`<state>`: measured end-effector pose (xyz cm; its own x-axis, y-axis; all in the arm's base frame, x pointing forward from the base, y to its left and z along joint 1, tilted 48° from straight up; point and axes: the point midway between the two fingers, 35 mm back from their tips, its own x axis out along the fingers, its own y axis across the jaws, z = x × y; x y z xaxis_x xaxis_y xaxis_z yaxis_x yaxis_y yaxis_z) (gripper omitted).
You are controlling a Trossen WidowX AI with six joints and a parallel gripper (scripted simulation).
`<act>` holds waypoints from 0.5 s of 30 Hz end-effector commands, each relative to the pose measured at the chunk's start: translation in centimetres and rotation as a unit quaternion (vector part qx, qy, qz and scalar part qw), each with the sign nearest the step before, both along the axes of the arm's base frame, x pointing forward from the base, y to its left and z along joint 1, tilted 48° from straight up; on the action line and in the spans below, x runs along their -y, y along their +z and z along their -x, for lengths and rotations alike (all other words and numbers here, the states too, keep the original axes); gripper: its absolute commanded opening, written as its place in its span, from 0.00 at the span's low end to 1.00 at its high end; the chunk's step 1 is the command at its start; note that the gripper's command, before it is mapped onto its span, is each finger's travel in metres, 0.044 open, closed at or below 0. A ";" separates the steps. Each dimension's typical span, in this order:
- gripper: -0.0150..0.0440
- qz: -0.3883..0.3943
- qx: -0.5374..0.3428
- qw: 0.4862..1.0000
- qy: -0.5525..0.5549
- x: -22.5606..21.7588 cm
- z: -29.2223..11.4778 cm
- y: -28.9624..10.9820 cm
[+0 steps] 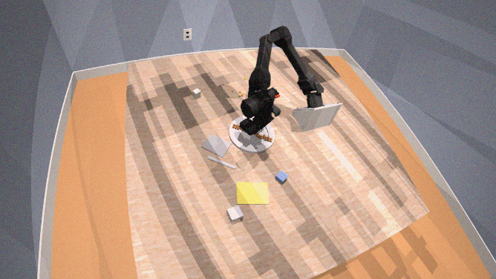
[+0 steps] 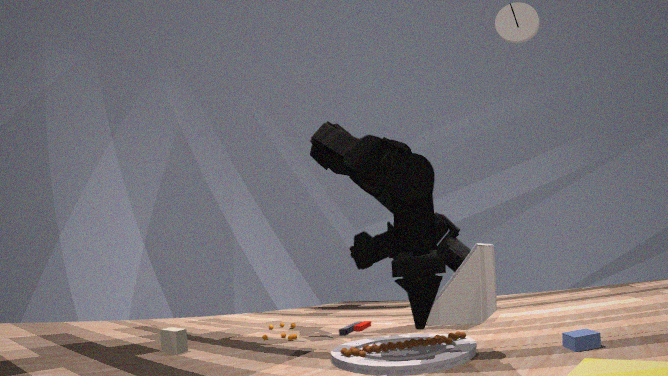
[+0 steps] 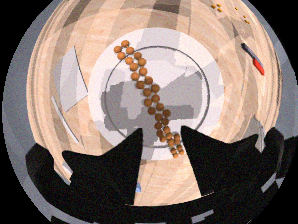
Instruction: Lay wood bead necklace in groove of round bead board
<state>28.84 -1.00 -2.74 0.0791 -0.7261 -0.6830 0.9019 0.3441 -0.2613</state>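
The round grey bead board (image 1: 256, 147) (image 2: 400, 363) (image 3: 208, 106) lies flat on the wood floor mid-scene. The wood bead necklace (image 1: 265, 137) (image 2: 405, 344) (image 3: 149, 92) lies on it as a doubled strand running straight across the board's middle, rim to rim. My gripper (image 1: 252, 129) (image 2: 421, 322) (image 3: 161, 131) points down just above the strand's near end. Its fingers stand partly open on either side of the beads and do not grip them. In the top view the arm hides the strand's middle.
A white wedge ramp (image 1: 317, 115) (image 2: 467, 295) stands behind the board. A red-black tool (image 1: 276, 95) (image 2: 356, 327) (image 3: 254, 59) and loose orange beads (image 1: 237, 93) (image 2: 281, 332) lie beyond. A grey wedge (image 1: 216, 145), grey stick (image 1: 221, 162), blue cube (image 1: 281, 176), yellow sheet (image 1: 252, 193) and cream cube (image 1: 196, 93) lie around.
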 end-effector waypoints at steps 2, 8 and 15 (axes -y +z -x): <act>0.59 0.004 -0.007 1.000 0.000 0.8 0.3 -0.7; 0.59 0.006 -0.009 1.000 -0.001 1.5 0.3 -1.3; 0.59 0.007 -0.010 1.000 -0.001 2.1 0.4 -1.7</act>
<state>28.79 -2.74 -4.12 0.0729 -0.7303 -0.6792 0.9014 0.3397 -0.2685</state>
